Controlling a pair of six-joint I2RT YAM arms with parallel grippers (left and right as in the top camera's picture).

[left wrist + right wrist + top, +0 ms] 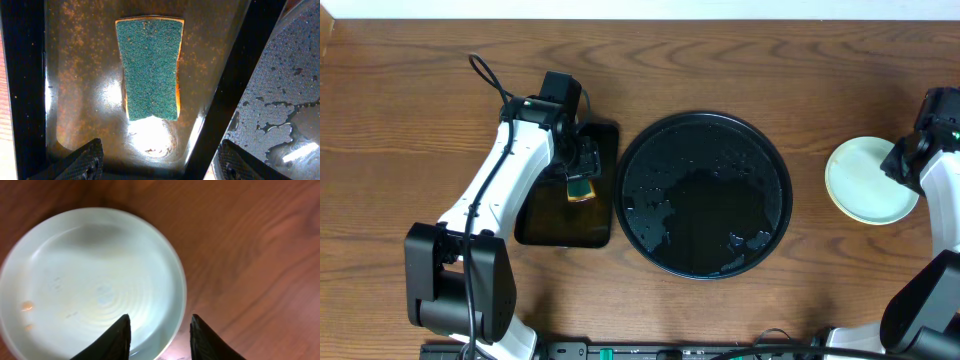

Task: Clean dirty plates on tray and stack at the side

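left gripper [160, 162] hangs wide open over the green sponge [150, 67]; right gripper [159, 332] is parted above the pale plate [90, 280], right of the round tray [705, 116].

1. My left gripper [162, 161] hangs over the rectangular tray [80, 75], jaws spread wide, a fingertip in each bottom corner.
2. There's the sponge [150, 67], flat in that tray, green scouring side up, clear of both fingertips.
3. The floor around it is wet, speckled brown, with glare just below the sponge.
4. Far right: the round tray [285, 75], beaded with water.
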